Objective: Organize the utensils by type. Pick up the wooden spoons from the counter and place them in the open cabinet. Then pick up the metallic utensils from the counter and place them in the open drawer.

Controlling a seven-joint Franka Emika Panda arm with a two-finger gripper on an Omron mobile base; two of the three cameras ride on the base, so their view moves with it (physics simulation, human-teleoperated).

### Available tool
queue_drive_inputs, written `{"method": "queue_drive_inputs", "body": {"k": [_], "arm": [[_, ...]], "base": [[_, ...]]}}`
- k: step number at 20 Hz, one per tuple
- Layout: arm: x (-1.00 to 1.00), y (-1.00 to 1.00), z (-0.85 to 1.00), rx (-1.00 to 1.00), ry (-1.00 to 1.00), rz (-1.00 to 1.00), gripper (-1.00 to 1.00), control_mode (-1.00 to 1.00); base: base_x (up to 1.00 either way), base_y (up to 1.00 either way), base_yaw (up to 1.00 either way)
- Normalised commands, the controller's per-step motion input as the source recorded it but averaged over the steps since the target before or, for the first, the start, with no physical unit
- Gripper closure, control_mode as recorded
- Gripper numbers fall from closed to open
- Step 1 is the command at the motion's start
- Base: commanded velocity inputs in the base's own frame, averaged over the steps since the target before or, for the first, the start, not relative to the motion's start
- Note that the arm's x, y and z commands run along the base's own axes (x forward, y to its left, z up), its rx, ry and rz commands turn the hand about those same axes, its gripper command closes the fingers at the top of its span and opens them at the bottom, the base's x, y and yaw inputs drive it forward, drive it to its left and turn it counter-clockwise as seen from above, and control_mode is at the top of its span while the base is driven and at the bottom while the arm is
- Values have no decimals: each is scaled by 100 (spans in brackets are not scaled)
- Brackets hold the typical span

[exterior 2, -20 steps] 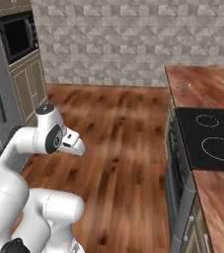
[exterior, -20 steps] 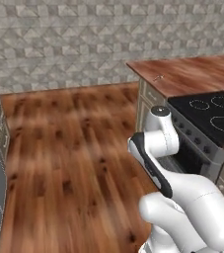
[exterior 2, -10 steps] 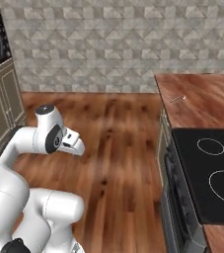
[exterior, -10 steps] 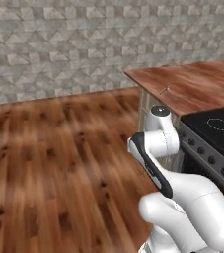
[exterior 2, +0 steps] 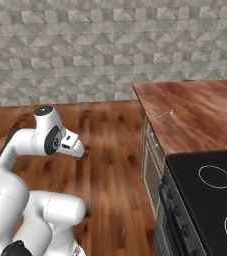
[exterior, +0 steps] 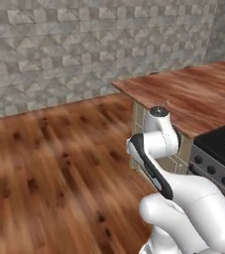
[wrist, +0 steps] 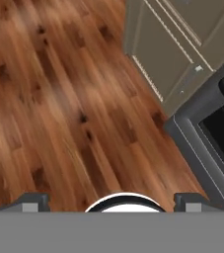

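Observation:
The counter (exterior 2: pixel 205 107) of reddish-brown wood stands at the right, over cream panelled fronts (wrist: pixel 168 48). One slim silver utensil (exterior 2: pixel 165 115) lies near its left edge; spoon or fork, I cannot tell. The left base view shows the same counter (exterior: pixel 193 92). My arm is folded close over the base, well short of the counter. My gripper (wrist: pixel 111 201) hangs open over the wooden floor with nothing between its fingertips (wrist: pixel 34 200). The wooden spoons, the open cabinet and the open drawer are out of view.
A black stovetop (exterior 2: pixel 212 200) adjoins the counter on the near side, with its dark oven front (wrist: pixel 209 131) below. A grey stone-tiled wall (exterior 2: pixel 85 45) closes the back. Open wooden floor (exterior: pixel 49 163) spreads to the left of the counter.
The whole picture has shifted: the base has moved, so the counter sits more to the middle and the tall cabinets at the left have left the view. The arm's pose is unchanged.

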Motion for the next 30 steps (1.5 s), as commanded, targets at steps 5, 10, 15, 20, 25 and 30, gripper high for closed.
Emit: {"method": "queue_drive_inputs", "body": {"k": [5,10,15,20,25,30], "arm": [[0,0,0,0,0,0,-100,100],[0,0,0,0,0,0,-100,100],[0,0,0,0,0,0,-100,100],[0,0,0,0,0,0,-100,100],[0,0,0,0,0,0,-100,100],[0,0,0,0,0,0,-100,100]], "base": [[84,32,-53],[68,32,-68],[62,36,-74],[55,54,-54],[55,66,-54],[54,61,-57]]}}
